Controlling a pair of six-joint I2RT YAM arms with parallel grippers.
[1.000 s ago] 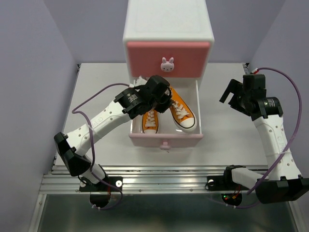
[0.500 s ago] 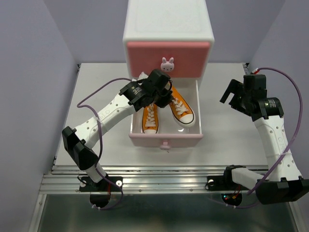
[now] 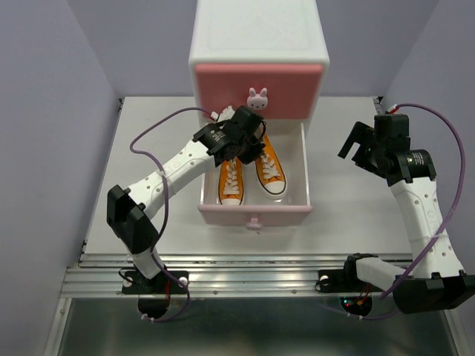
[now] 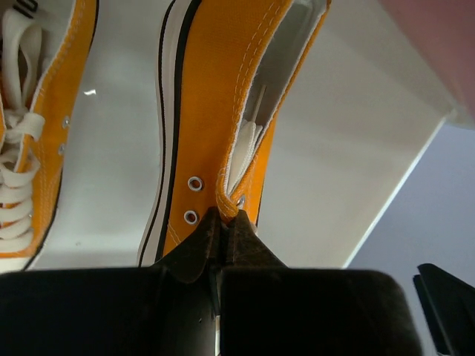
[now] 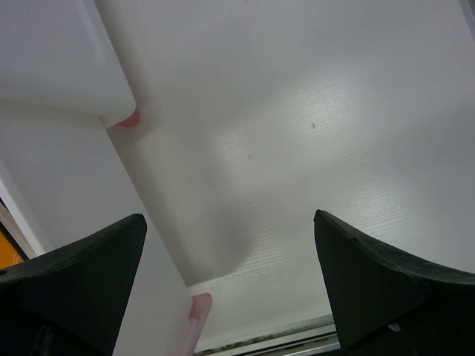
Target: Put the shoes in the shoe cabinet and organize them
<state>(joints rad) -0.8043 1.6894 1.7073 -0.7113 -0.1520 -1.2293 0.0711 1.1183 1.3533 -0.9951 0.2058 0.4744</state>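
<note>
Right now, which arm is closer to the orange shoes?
Left. The left end effector pinches one shoe in the drawer; the right end effector hangs beside the drawer.

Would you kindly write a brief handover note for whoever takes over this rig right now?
Left tool: shut on the right-hand orange sneaker, at its lace edge, inside the open lower drawer.
Right tool: open, empty, above the table right of the cabinet.
Done: other orange sneaker lies in that drawer too.
Left: release, shut the drawer. Upper drawer is shut; black pair not visible.
</note>
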